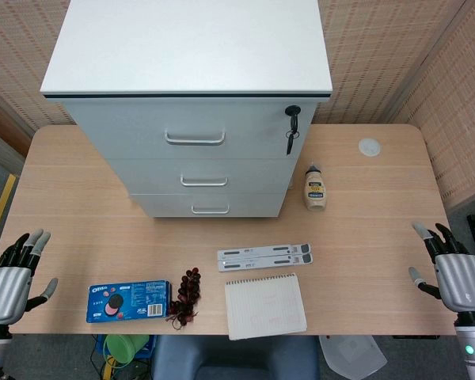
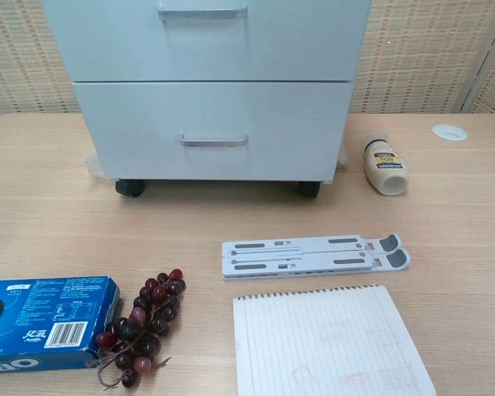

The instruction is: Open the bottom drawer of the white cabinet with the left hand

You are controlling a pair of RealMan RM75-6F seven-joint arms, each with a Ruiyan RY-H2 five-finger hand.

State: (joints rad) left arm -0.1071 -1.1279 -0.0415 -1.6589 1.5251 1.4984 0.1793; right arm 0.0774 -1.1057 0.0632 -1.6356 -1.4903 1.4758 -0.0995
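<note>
A white cabinet (image 1: 198,119) with three drawers stands at the back middle of the table. Its bottom drawer (image 1: 210,205) is closed, with a metal handle (image 1: 210,210) on its front; the chest view shows the same bottom drawer (image 2: 214,132) and handle (image 2: 214,140). My left hand (image 1: 12,273) hovers at the table's front left edge, fingers apart and holding nothing, far from the cabinet. At the front right edge my right hand (image 1: 451,269) is also empty with spread fingers. Neither hand shows in the chest view.
A key (image 1: 291,131) hangs from the top drawer's lock. A bottle (image 1: 315,188) lies right of the cabinet. In front lie a grey folding stand (image 1: 264,256), a notebook (image 1: 265,305), grapes (image 1: 186,297) and a blue Oreo box (image 1: 128,301). A white disc (image 1: 369,146) sits back right.
</note>
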